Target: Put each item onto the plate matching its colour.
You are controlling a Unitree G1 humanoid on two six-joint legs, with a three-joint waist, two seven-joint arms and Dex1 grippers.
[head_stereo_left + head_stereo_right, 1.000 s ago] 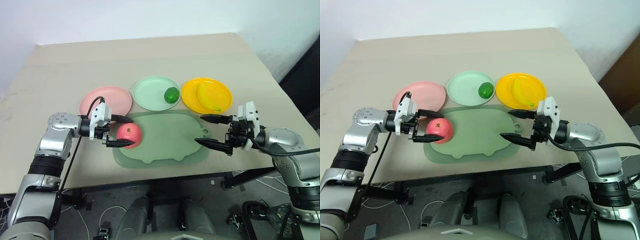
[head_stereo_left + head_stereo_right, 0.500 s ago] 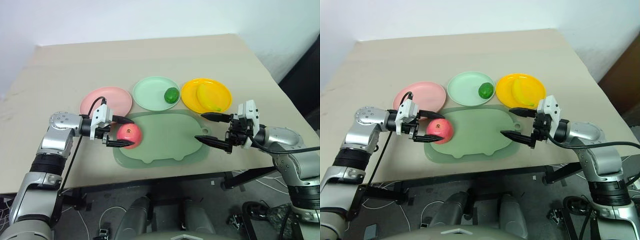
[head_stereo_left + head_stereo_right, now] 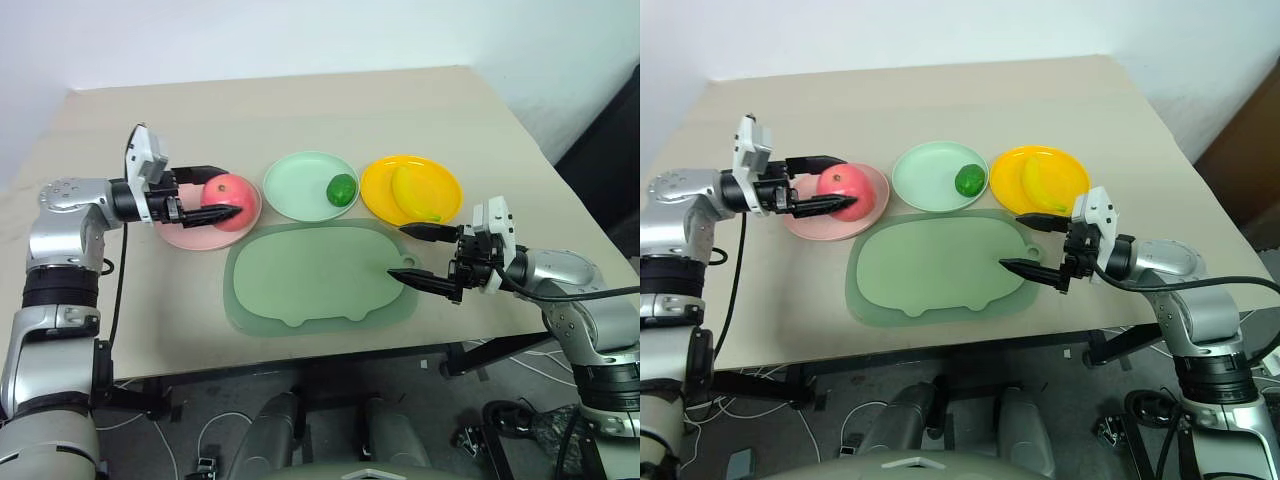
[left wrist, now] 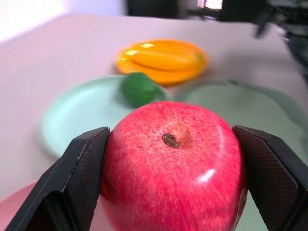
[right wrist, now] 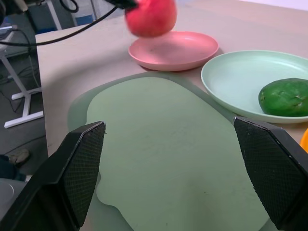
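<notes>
My left gripper (image 3: 231, 191) is shut on the red apple (image 3: 228, 186) and holds it just above the pink plate (image 3: 190, 232). In the left wrist view the apple (image 4: 173, 163) sits between both black fingers (image 4: 72, 187). The dark green fruit (image 3: 343, 188) lies on the mint plate (image 3: 295, 185). On the yellow plate (image 3: 378, 185) lies the banana (image 3: 413, 193). My right gripper (image 3: 399, 253) stands open and empty over the right edge of the mat, near the yellow plate.
A large green pig-shaped mat (image 3: 310, 280) lies in front of the three plates, close to the table's front edge (image 3: 300, 355). The beige table stretches far behind the plates. Cables lie on the floor below.
My left gripper has lifted the apple off the mat and carried it back and to the left, over the pink plate. The right arm has not moved.
</notes>
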